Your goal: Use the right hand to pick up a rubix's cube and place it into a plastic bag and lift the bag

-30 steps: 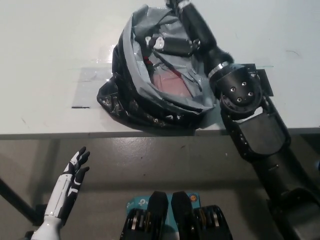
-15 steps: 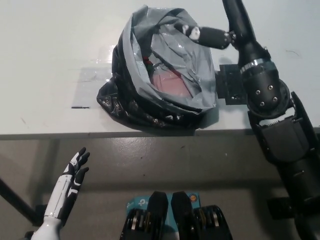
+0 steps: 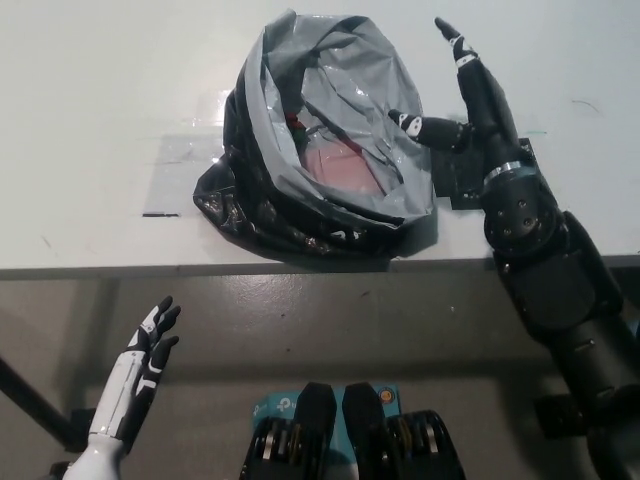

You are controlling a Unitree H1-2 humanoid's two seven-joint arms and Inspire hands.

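The right hand (image 3: 462, 95) is spread and empty, just right of the bag (image 3: 320, 140), one finger reaching toward its rim. The bag lies on the surface (image 3: 100, 120), mouth facing up. The cube (image 3: 343, 165) sits inside, left of the hand. The left hand (image 3: 150, 345) rests low, fingers apart.

Looks like a robotics lab or test bench to me, not anyone's home; the plain white flat surface (image 3: 100, 120) has strips of clear tape (image 3: 175, 170) stuck on it like position markers; below its edge there's just bare grey concrete-looking floor (image 3: 330, 310); nothing decorative anywhere, only a crumpled black plastic bag (image 3: 320, 150) set out on top
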